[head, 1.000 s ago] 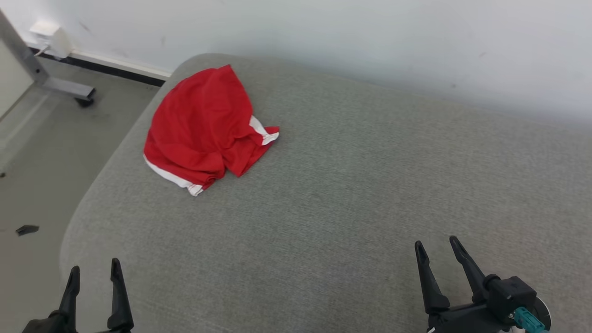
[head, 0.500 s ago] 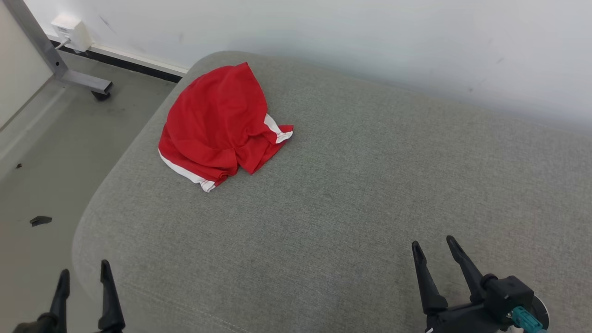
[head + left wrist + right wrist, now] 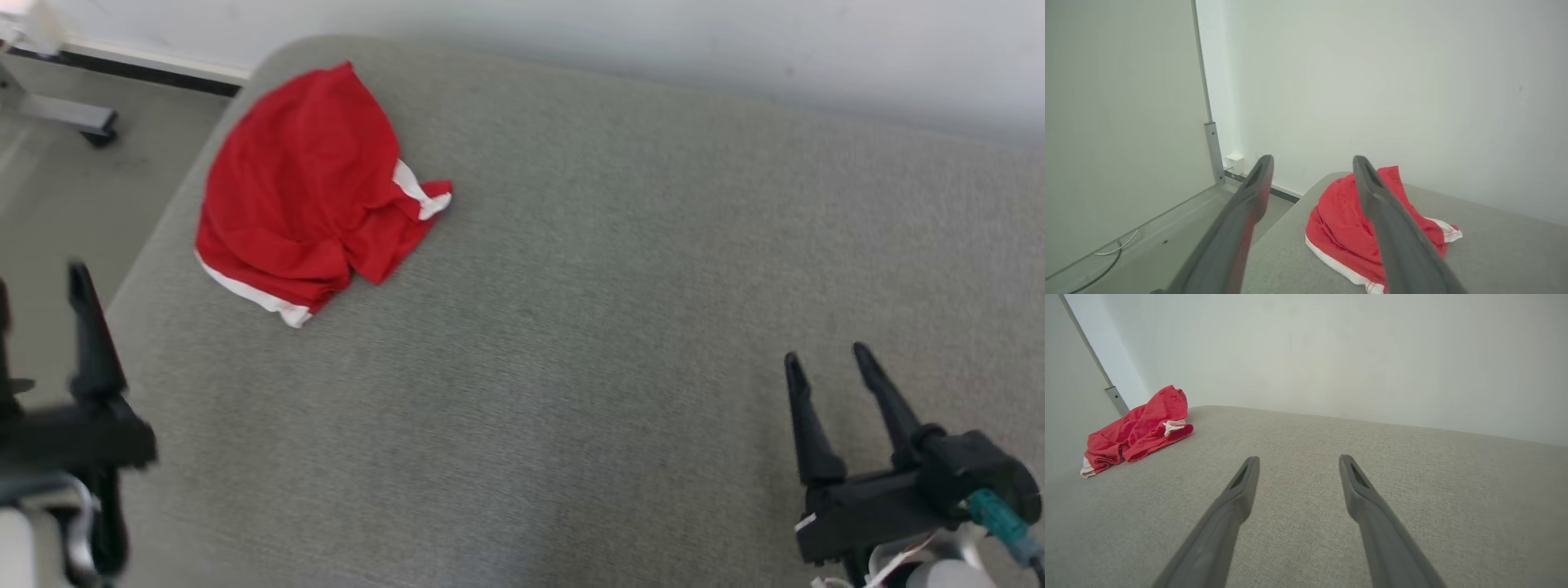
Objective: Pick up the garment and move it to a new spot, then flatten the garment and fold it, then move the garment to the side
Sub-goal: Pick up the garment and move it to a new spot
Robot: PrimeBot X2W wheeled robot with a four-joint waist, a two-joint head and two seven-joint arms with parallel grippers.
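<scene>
The garment (image 3: pixel 302 188) is a crumpled red piece with white trim, lying in a heap at the far left corner of the grey cushioned surface (image 3: pixel 612 286). My left gripper (image 3: pixel 37 278) stands open at the left edge, short of the garment and blurred. Seen from the left wrist, the garment (image 3: pixel 1343 220) lies ahead, partly behind the right finger of the open left gripper (image 3: pixel 1312 159). My right gripper (image 3: pixel 824 353) is open over bare cushion at the near right. From the right wrist, the garment (image 3: pixel 1135 433) is far off to the left of that gripper (image 3: pixel 1299 457).
A pale wall (image 3: pixel 571 33) runs along the cushion's far edge. Bare floor (image 3: pixel 73 204) lies left of the cushion, with a metal frame leg on a caster (image 3: pixel 77 124). A white wall socket (image 3: pixel 1235 163) and loose cables (image 3: pixel 1114 253) sit by a panel.
The head camera has shifted, so the whole scene sits higher and further left. My left gripper has risen forward along the left edge. The right gripper has moved a little at the same height. The garment lies unchanged.
</scene>
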